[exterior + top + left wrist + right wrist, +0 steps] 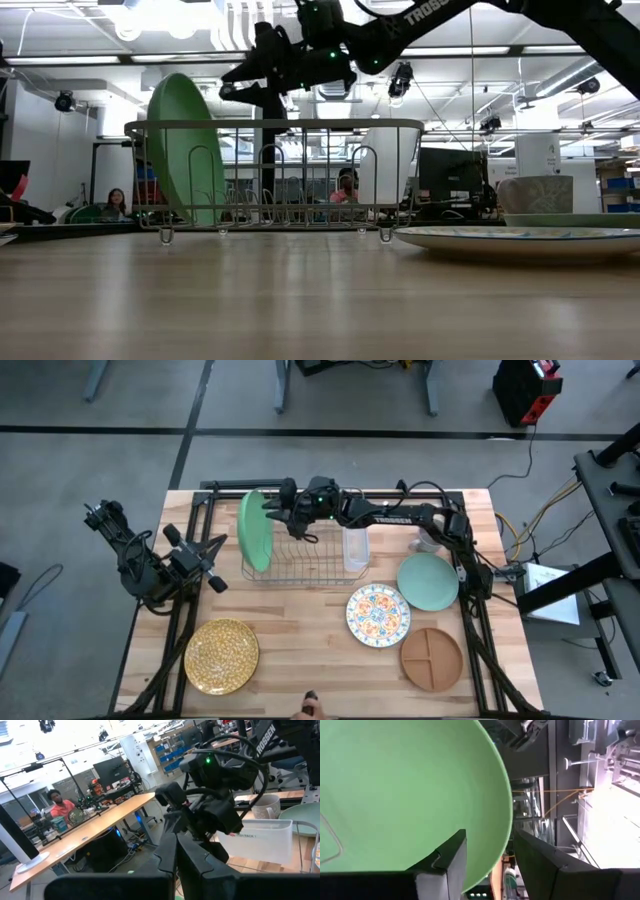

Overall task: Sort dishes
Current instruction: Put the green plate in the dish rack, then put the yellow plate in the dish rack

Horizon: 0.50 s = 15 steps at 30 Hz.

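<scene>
Worktop (300,630): wooden surface, carrying every item; its near edge is running out of the high view.
Wire dish rack (300,565): sitting at the rear centre of the worktop.
Green plate (254,530): standing on edge in the rack's left end; the right wrist view is cutting off most of it.
Gold speckled plate (221,655): lying flat, front left.
Brown divided plate (432,658): lying flat, front right.
Pale teal plate (428,581): lying flat beside the rack's right end, partly under the right arm.
Floral plate (378,615): lying flat left of the teal and brown plates.
Right hand (275,512): fingers (445,865) standing apart, straddling the green plate's rim.
Left hand (212,565): waiting left of the rack; finger state cannot be told.
Writing: partial "TROSSEN" lettering showing on the right arm.
</scene>
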### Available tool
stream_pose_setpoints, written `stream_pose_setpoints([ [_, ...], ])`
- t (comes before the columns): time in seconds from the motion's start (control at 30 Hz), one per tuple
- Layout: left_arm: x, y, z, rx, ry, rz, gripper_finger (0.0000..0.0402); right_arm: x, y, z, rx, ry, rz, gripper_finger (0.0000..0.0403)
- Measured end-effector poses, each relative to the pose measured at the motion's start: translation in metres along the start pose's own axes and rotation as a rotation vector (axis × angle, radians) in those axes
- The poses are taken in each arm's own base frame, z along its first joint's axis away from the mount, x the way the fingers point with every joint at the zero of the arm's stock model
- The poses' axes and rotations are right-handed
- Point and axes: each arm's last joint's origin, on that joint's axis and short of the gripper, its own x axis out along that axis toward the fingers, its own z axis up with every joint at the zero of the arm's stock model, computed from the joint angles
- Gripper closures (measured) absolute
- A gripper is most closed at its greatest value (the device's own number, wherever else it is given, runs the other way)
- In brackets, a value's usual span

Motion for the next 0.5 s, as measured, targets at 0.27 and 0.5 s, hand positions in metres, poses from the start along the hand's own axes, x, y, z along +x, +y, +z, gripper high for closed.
stream_pose_setpoints([
  [0.27, 0.000, -0.001, 0.000, 0.000, -0.001, -0.002, 0.0401, -0.015, -0.027, 0.001, 0.022, 0.162, -0.074, 0.0264],
  [0.5, 0.000, -0.010, 0.001, -0.006, -0.041, -0.121, 0.0401, -0.045, -0.057, 0.005, 0.361, 0.465, -0.139, 0.0276],
])
